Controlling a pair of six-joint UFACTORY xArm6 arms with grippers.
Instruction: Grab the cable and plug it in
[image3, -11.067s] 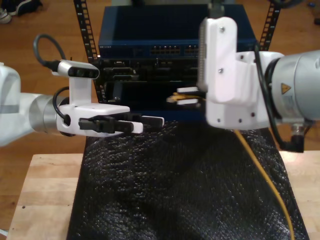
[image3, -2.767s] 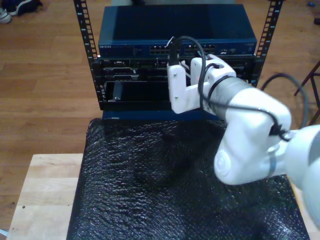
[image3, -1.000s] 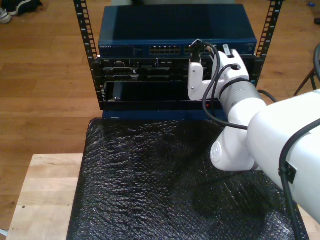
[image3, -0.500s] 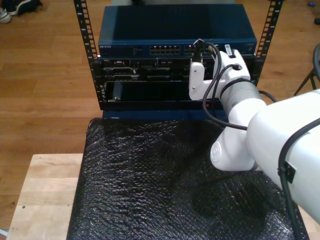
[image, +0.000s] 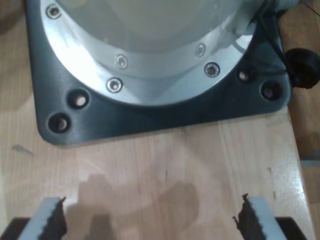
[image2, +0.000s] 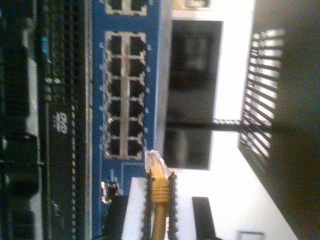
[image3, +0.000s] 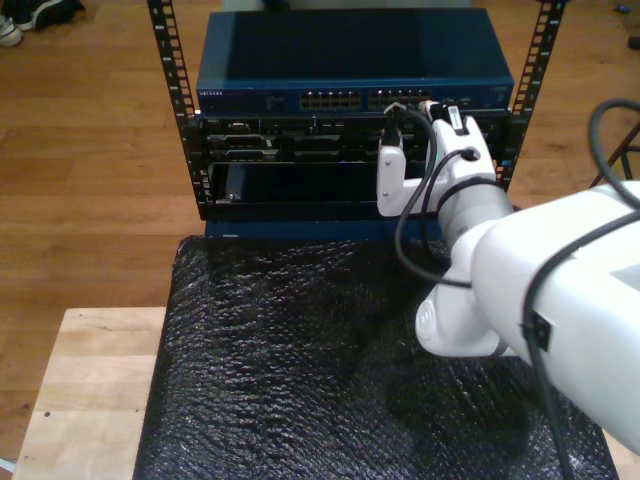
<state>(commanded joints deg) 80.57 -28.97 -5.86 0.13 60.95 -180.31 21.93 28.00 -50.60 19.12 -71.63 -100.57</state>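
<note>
The cable (image2: 159, 200) is clamped between the serrated fingers (image2: 172, 210) of my second gripper (image2: 160, 210), which is closed tightly on the orange-yellow boot just behind the clear plug (image2: 152, 161). The plug tip is seen just beside the blue face of the network switch (image2: 100, 100), near the end pair of sockets in the double row of ports (image2: 125, 100); whether it touches the face cannot be told, and it is not seated in any socket. The cable is held straight along the fingers, in line with the plug.

In the exterior view the arm carrying this gripper reaches from the lower right of the frame up to the rack (image3: 180, 110), with its white wrist bracket (image3: 392, 180) in front of the right-hand block of ports on the switch (image3: 300, 70) in the upper middle of the frame. The gripper tips are hidden there behind the bracket and black robot leads (image3: 410, 210). The black bubble-wrap mat (image3: 290, 360) lies in front of the rack in the lower half of the frame, with a strip of wooden table (image3: 90, 400) at the lower left; the mat's left half is open.

My first gripper (image: 150, 222) is spread wide, holding nothing, its two toothed fingertips (image: 50, 222) well apart over bare wooden board (image: 150, 165). Beyond it a dark base plate (image: 150, 120) with a round metal flange (image: 150, 60) is bolted down, its edge near the fingertips but apart from them
</note>
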